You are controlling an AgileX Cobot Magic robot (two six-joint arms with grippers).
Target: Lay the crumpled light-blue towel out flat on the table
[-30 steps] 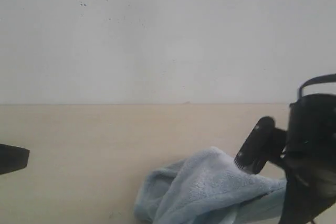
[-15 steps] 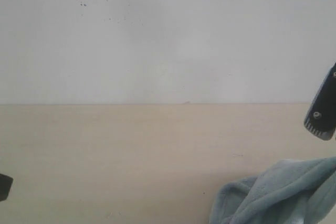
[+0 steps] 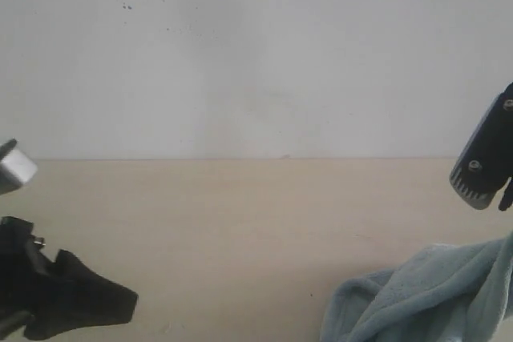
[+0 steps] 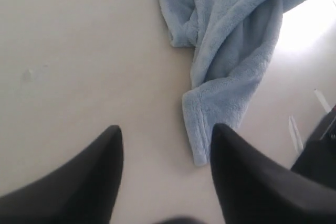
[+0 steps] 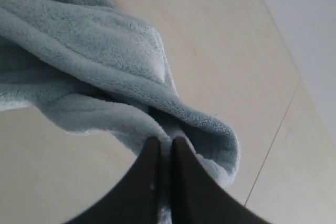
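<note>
The light-blue towel (image 3: 425, 298) lies bunched at the lower right of the beige table (image 3: 240, 222), trailing up toward the right edge of the exterior view. My right gripper (image 5: 167, 141) is shut on a fold of the towel (image 5: 94, 51), with fluffy cloth pinched between its two dark fingers. The dark housing on its wrist (image 3: 483, 158) shows at the right edge, above the cloth. My left gripper (image 4: 165, 129) stands open over bare table, and a hemmed corner of the towel (image 4: 197, 140) lies just beside one fingertip without touching it. No label shows.
The white wall (image 3: 256, 54) rises behind the table's far edge. My left arm (image 3: 56, 298) sits low at the left. A seam line (image 5: 273, 140) runs across the surface near the right gripper. Dark equipment (image 4: 320, 156) shows past the table edge.
The towel has been pulled from the lower middle to the lower right, held by the right gripper, which moved right and up. The left arm has come into view at the lower left.
</note>
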